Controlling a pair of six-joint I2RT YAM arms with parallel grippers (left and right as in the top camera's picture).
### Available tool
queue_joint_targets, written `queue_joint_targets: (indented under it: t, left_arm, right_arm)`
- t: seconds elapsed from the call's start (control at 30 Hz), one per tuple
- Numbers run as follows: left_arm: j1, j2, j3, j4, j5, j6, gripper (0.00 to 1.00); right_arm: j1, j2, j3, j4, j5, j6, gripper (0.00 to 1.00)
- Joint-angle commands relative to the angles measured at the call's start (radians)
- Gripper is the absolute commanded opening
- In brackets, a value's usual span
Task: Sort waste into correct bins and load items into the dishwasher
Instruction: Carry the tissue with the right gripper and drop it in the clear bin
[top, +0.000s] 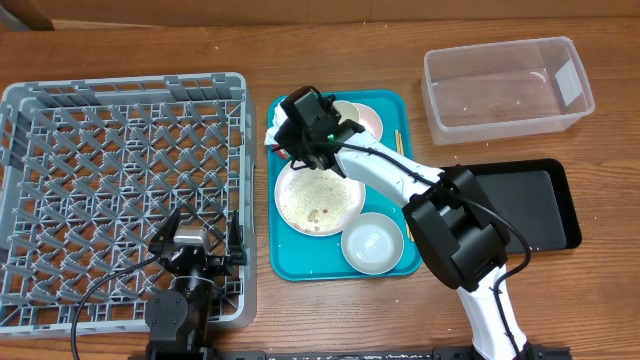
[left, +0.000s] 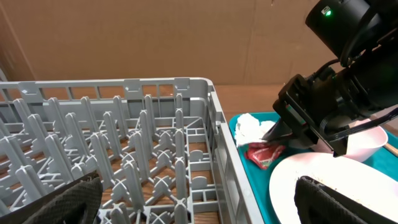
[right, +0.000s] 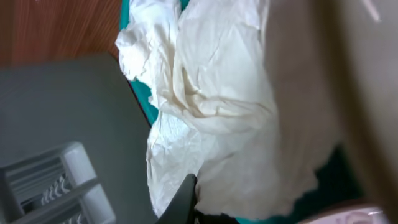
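A crumpled white napkin (top: 270, 134) lies at the far left corner of the teal tray (top: 300, 265). It fills the right wrist view (right: 211, 93). My right gripper (top: 287, 143) is down on it and one dark fingertip (right: 186, 198) presses into its folds; the other finger is hidden. A small red wrapper (left: 264, 153) lies beside the napkin (left: 250, 127). A white plate with rice grains (top: 320, 197), a bowl (top: 372, 243), a small cup (top: 364, 119) and chopsticks (top: 399, 143) sit on the tray. My left gripper (top: 199, 238) is open and empty over the near edge of the grey dish rack (top: 120, 150).
A clear plastic tub (top: 508, 85) stands at the back right. A shallow black tray (top: 530, 205) lies in front of it, beside the right arm's base. The rack's wall (left: 217, 143) stands between my left gripper (left: 199, 205) and the teal tray.
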Motion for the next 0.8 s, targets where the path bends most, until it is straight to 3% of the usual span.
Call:
queue_joint_targets:
  t: [0.0,0.47,0.77]
  left_arm:
    - [-0.013,-0.009,-0.003,-0.002,0.0,-0.006,1.0]
    - [-0.013,-0.009,-0.003,-0.002,0.0,-0.006,1.0]
    - [-0.013,-0.009,-0.003,-0.002,0.0,-0.006,1.0]
  right_arm:
    - [0.002,-0.044,0.029,-0.019,-0.046,-0.005,0.04]
    - [-0.014,-0.24,0.029,-0.081,-0.04,-0.06,0.04]
    - [-0.086,-0.374,0.029,-0.064,-0.049,-0.225,0.04]
